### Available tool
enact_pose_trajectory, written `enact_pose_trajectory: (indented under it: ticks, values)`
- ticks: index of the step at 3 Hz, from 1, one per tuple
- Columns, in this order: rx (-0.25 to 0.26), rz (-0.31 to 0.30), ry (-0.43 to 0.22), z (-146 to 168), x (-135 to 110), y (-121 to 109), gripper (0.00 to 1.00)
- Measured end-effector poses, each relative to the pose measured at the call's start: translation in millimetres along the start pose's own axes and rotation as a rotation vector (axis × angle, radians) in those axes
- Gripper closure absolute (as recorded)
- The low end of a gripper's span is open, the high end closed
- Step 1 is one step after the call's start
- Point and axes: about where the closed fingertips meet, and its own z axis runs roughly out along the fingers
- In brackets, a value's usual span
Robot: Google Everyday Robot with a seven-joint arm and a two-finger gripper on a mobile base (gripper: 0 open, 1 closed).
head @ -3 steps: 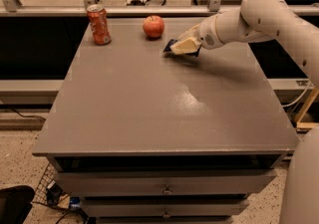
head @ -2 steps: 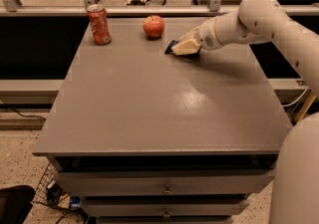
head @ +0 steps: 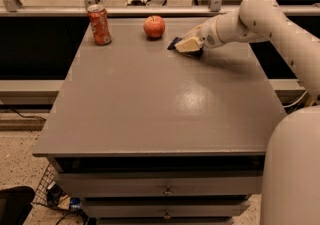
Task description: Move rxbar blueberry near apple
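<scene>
The bar (head: 172, 44), dark blue, pokes from the tip of the gripper (head: 186, 45), whose fingers are opening around it, low over the table (head: 150, 109). The apple (head: 154, 26) sits just past the gripper's tip, apart. A can (head: 99, 24) stands well beyond the apple.

One apple (head: 154, 26), one can (head: 99, 24), one rxbar blueberry (head: 173, 44), one gripper (head: 188, 45) near apple.

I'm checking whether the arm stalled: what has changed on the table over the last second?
Almost nothing. The gripper stays low over the rxbar blueberry, just right of the apple, with no visible shift; only the arm's elbow edged slightly left. The fingers are just starting to open. Apple and soda can stayed put.
</scene>
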Motion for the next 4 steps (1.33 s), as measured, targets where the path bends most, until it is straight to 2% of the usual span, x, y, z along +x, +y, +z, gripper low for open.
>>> enact_pose_trajectory:
  ticks: [3,4]
  values:
    - [-0.014,0.001,0.001,9.2,0.5,4.8,0.12]
    - [-0.014,0.001,0.001,9.2,0.5,4.8,0.0]
